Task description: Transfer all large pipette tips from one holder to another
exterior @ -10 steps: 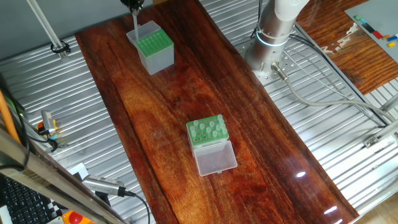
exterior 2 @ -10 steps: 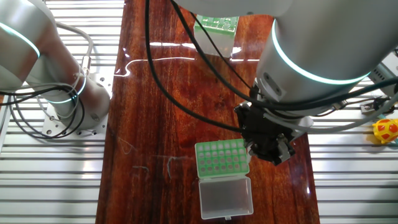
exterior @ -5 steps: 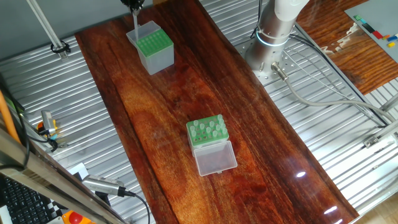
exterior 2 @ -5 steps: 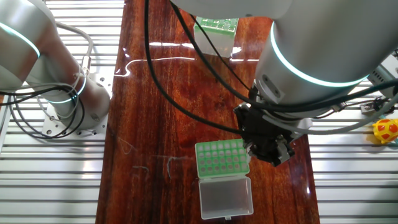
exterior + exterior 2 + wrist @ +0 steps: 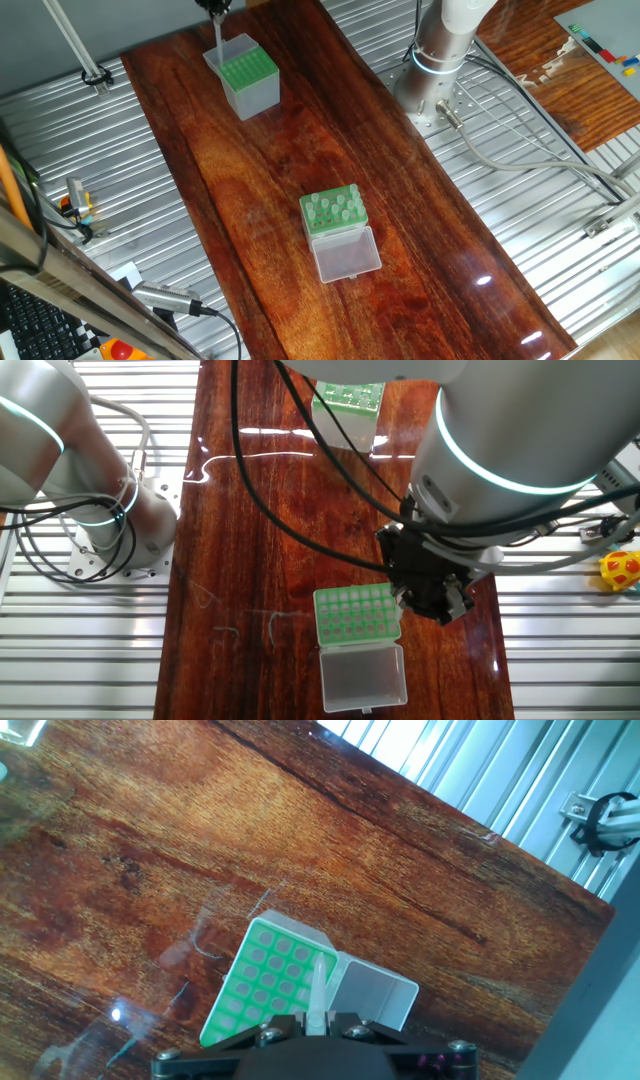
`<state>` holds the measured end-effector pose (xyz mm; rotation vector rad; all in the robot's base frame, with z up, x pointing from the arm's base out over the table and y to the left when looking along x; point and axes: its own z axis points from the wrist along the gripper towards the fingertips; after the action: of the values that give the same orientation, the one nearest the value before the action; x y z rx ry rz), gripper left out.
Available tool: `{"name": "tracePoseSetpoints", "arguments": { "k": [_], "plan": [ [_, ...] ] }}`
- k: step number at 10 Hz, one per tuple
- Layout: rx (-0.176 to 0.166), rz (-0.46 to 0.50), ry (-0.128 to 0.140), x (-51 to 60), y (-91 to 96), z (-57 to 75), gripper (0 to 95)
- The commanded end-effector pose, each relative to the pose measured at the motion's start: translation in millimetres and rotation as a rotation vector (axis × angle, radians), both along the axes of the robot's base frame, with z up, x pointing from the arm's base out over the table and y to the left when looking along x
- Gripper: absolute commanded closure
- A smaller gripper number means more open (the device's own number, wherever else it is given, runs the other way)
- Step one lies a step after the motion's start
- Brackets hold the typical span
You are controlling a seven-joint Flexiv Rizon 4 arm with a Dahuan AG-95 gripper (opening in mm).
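My gripper (image 5: 316,1017) is shut on a large pipette tip (image 5: 319,986), a pale tapered tube pointing down over the right edge of the green perforated insert (image 5: 262,988) of the taller translucent box (image 5: 246,78). One fixed view shows the gripper (image 5: 214,8) at the top edge, with the tip (image 5: 217,38) hanging by the box's far corner. The insert's holes look empty. The low green rack (image 5: 333,212) stands mid-table with several tips upright in it and its clear lid (image 5: 346,253) open flat.
The box's own clear lid (image 5: 363,678) lies open beside it. The arm's base (image 5: 437,60) stands on the ribbed metal bench right of the wooden board. In the other fixed view the arm's large wrist (image 5: 500,460) hides the table beside the box. Cables (image 5: 530,160) run over the bench.
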<state>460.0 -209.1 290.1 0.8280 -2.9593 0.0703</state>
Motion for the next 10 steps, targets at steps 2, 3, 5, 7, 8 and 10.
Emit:
{"name": "tracePoseSetpoints", "arguments": {
  "k": [2,3,5,7,8,10],
  "plan": [
    [0.002,0.007,0.001,-2.6,-2.1,-2.0,95.0],
    [0.004,0.010,0.000,-4.6,-3.6,-3.8,95.0],
    [0.007,0.010,-0.002,-6.5,-5.1,-5.8,95.0],
    [0.008,0.010,-0.002,-6.5,-4.3,-7.0,95.0],
    [0.006,0.010,-0.002,-6.4,-3.6,-8.2,95.0],
    [0.006,0.015,-0.002,-6.0,-4.3,-11.6,95.0]
  ]
}}
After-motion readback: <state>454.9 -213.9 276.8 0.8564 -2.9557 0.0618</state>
